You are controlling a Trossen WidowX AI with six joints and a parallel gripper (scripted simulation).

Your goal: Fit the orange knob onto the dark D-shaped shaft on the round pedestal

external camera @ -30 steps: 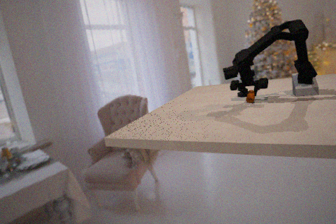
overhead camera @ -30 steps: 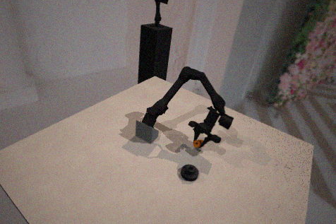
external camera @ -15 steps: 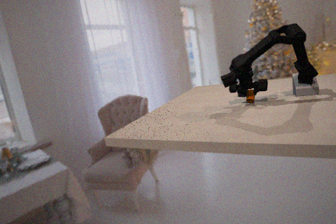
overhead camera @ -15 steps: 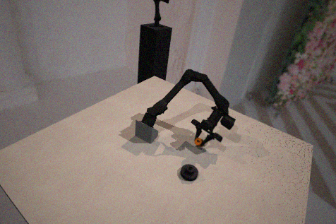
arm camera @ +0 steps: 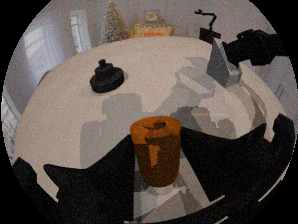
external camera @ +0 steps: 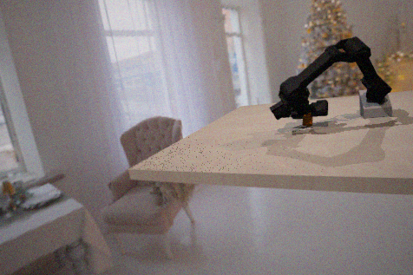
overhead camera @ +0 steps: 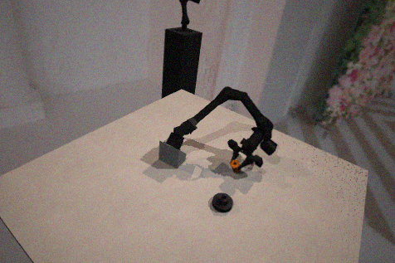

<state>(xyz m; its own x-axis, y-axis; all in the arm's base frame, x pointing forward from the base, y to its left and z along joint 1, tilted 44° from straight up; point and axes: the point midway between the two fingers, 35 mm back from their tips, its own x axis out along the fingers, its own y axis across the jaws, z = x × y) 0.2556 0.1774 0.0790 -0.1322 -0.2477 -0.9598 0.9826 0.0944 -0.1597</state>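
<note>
The orange knob (overhead camera: 235, 164) (external camera: 307, 120) (arm camera: 157, 157) stands nearly upright between the fingertips, its open hole facing up. My gripper (overhead camera: 236, 165) (external camera: 307, 117) (arm camera: 154, 135) is shut on it, low over the table; any gap beneath the knob is hard to judge. The flat side of the hole cannot be made out clearly. The dark round pedestal (overhead camera: 222, 206) (arm camera: 107, 82) stands on the table, apart from the knob, beyond the fingers at upper left in the wrist view. Its short shaft (arm camera: 102, 63) points up. I cannot make out the pedestal in the exterior view.
The pale table (overhead camera: 104, 206) (external camera: 243, 160) (arm camera: 60, 115) carries the arm's grey base block (overhead camera: 171, 155) (external camera: 375, 109) (arm camera: 223, 67), at upper right in the wrist view. Shadows of the arm lie around the gripper. A dark pillar (overhead camera: 181, 61) stands behind the table.
</note>
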